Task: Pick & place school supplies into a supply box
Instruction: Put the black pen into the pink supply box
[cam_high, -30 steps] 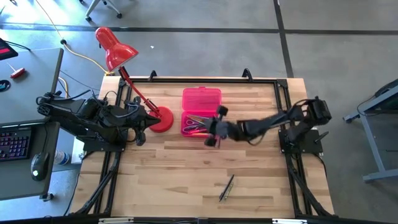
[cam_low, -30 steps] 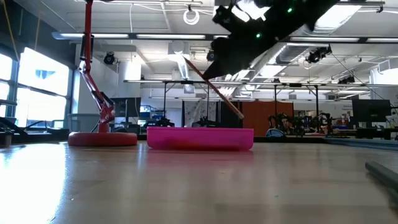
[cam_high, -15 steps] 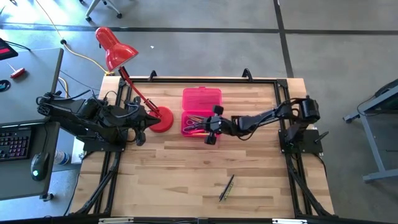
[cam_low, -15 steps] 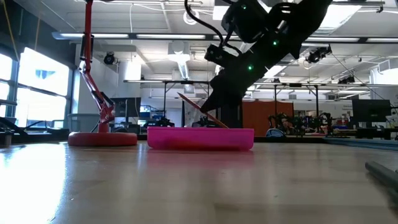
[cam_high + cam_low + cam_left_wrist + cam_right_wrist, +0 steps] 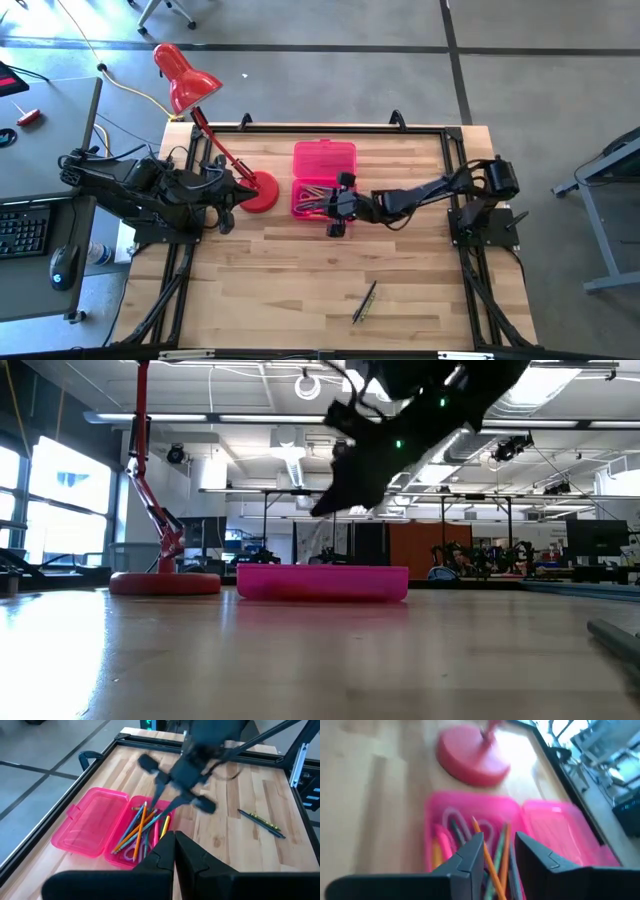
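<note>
Surface (image 5: pixel 300 280): a pale wooden top with a black rail around it; places below are given relative to the supply box.
Desk lamp (image 5: pixel 262 192): red, its round base just beside the supply box on the left arm's side, its shade leaning out past the far edge of the surface.
Left arm: folded at the surface's edge beyond the lamp base, well apart from the supply box, waiting.
Right arm: reaches across the surface to the near corner of the supply box.
Supply box (image 5: pixel 324 160): hot-pink translucent case near the far middle of the surface, lid folded open flat and bare, tray side nearest the right hand.
Right hand (image 5: pixel 499 851): low over the near end of the tray, fingers parted with a clear gap, holding nothing; an orange pencil (image 5: pixel 485 852) lies in the tray below the gap.
Left hand (image 5: pixel 175 851): fingers pressed together, nothing between them.
School supplies in the tray (image 5: pixel 142 827): orange, yellow, green and pink pencils and pens lying lengthwise, with what looks like purple scissor handles among them.
Stray pen (image 5: pixel 365 301): dark, with a green-yellow pencil beside it, lying on the surface near its front edge, well apart from the supply box.
Progress: most supplies appear to be in the tray; the stray pen and the green-yellow pencil beside it are left to collect, and the lid is not yet closed.
</note>
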